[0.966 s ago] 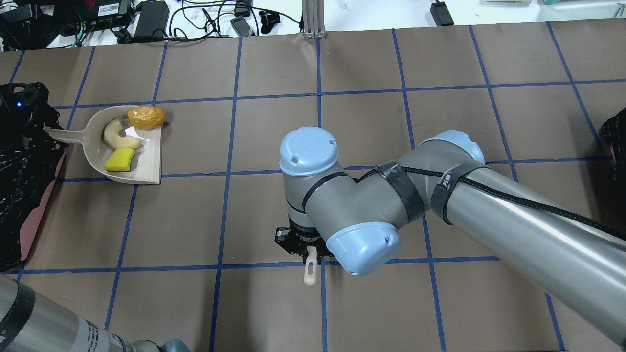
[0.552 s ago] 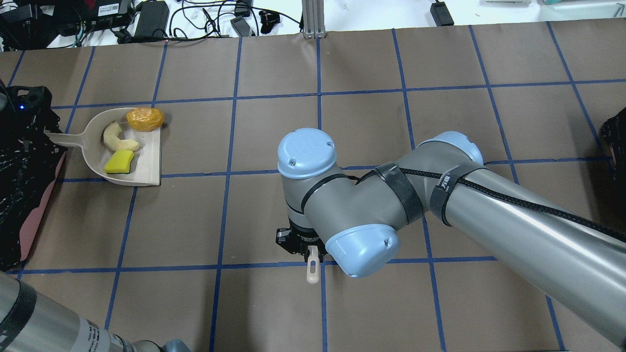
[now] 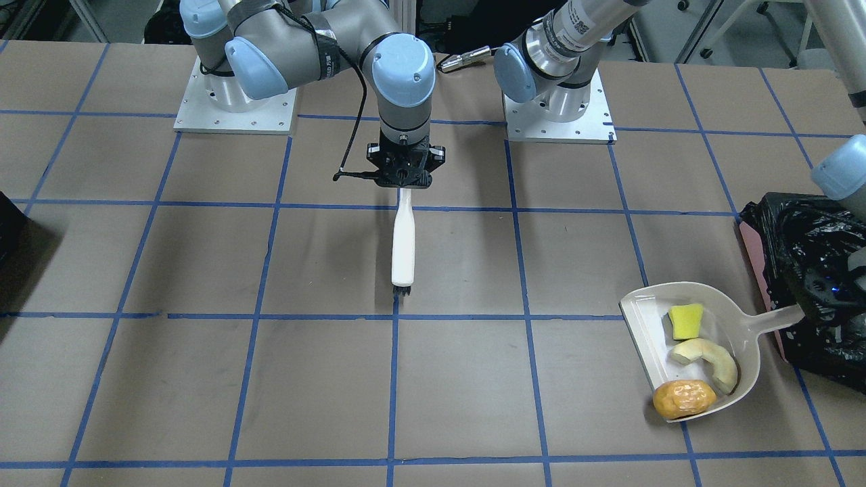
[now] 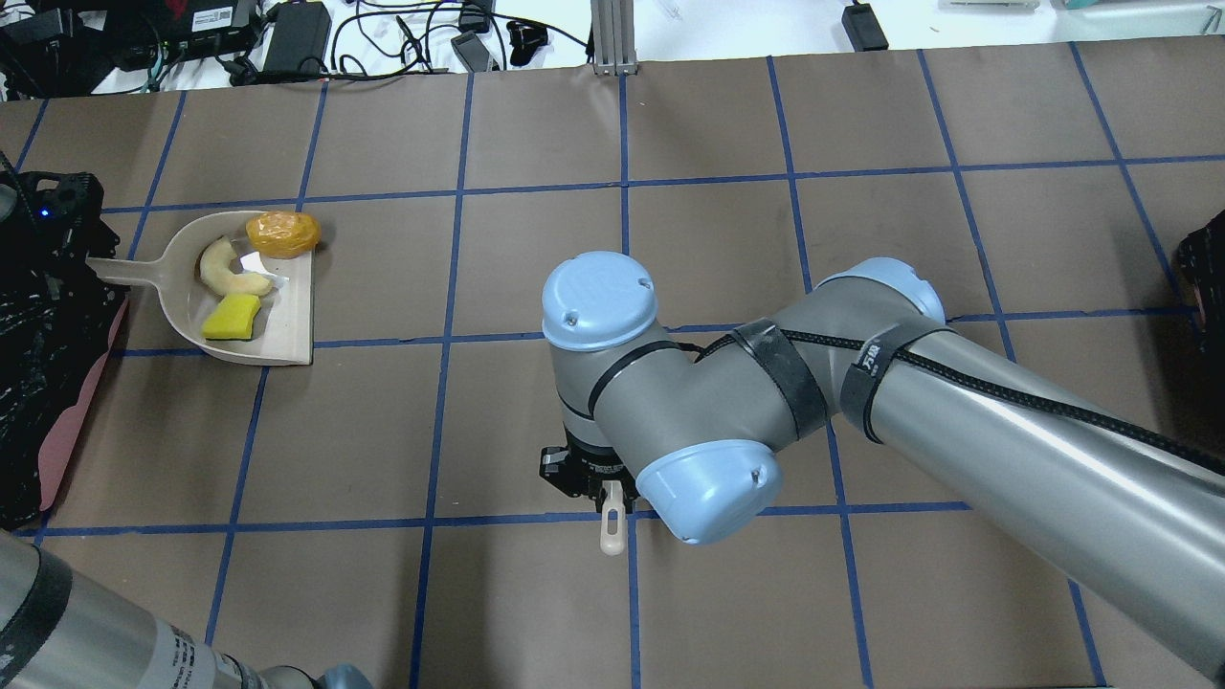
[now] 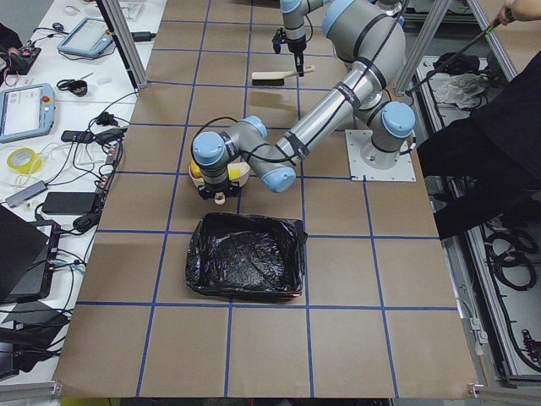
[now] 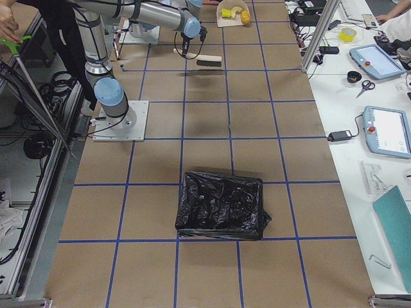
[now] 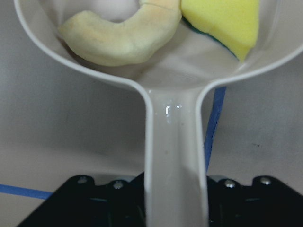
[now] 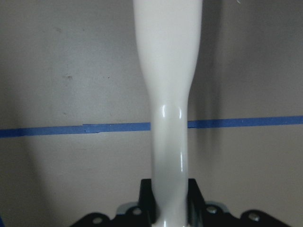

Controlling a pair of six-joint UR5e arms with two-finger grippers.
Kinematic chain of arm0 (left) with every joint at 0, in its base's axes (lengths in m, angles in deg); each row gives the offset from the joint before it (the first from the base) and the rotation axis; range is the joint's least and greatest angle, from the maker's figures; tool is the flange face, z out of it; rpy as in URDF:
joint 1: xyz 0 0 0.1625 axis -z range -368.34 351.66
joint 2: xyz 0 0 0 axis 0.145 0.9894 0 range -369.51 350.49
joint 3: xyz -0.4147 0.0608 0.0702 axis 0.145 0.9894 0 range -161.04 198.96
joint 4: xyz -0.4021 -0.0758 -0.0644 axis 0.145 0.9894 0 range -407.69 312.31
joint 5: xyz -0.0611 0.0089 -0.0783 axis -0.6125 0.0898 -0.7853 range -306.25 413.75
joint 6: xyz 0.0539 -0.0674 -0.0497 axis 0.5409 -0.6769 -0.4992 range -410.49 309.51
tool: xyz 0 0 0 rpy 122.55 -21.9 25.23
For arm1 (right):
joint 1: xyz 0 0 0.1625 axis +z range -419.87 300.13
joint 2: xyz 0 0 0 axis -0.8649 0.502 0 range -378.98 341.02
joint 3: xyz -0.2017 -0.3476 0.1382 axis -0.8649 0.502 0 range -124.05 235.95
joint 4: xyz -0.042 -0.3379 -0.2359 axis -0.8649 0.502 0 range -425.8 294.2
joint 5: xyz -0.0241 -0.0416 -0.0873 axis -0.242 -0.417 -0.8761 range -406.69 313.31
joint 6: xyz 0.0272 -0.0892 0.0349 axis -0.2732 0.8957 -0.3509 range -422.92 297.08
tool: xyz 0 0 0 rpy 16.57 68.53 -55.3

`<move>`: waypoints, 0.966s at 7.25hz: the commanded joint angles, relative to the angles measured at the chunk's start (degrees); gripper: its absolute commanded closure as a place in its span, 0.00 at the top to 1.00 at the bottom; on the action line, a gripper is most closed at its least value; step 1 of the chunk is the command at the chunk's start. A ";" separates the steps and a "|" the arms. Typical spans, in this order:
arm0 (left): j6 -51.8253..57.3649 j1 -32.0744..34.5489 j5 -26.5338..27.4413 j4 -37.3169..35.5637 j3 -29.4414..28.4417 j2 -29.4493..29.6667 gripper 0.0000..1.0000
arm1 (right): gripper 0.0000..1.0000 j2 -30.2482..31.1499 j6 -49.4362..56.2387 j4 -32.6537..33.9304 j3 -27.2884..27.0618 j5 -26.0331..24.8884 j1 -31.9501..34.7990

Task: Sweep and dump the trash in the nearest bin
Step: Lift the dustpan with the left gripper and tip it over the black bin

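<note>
White dustpan (image 3: 645, 318): its handle is clamped between the fingers of the left gripper (image 7: 175, 203). The trash is carried inside the dustpan: banana-like slice (image 3: 712, 358) in the middle, yellow chunk (image 3: 686, 320) to one side, brown-orange lump (image 3: 683, 398) at the open lip. The black-lined bin (image 3: 805, 257) is set just beside the dustpan's handle. The brush (image 3: 403, 247) is gripped by the fingers of the right gripper (image 3: 404, 181), well apart from the dustpan.

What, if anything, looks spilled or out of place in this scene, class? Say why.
Nothing has spilled: all the trash lies in the dustpan. Only the brown-orange lump stands out. It sits at the corner of the pan's open lip and reaches slightly past it, so it could roll off first.
</note>
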 commanded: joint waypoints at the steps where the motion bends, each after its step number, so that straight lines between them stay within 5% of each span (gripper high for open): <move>1: 0.02 0.00 0.05 -0.78 0.09 0.45 0.45 | 0.00 -0.16 -0.02 -0.03 0.00 0.03 0.02; 3: 0.02 0.00 0.05 -0.87 0.01 0.72 0.64 | 0.00 -0.34 0.15 -0.03 -0.17 -0.06 0.11; 4: 0.02 0.00 0.05 -0.87 0.09 0.81 0.65 | 0.00 -0.34 1.63 -0.03 -0.18 -0.06 0.11; 6: 0.02 0.00 0.05 -0.87 0.10 0.81 0.56 | 0.00 -0.25 3.14 -0.03 -0.18 -0.06 0.11; 7: 0.02 0.00 0.05 -0.87 0.10 0.72 0.39 | 0.00 -0.25 3.14 -0.03 -0.26 -0.06 0.11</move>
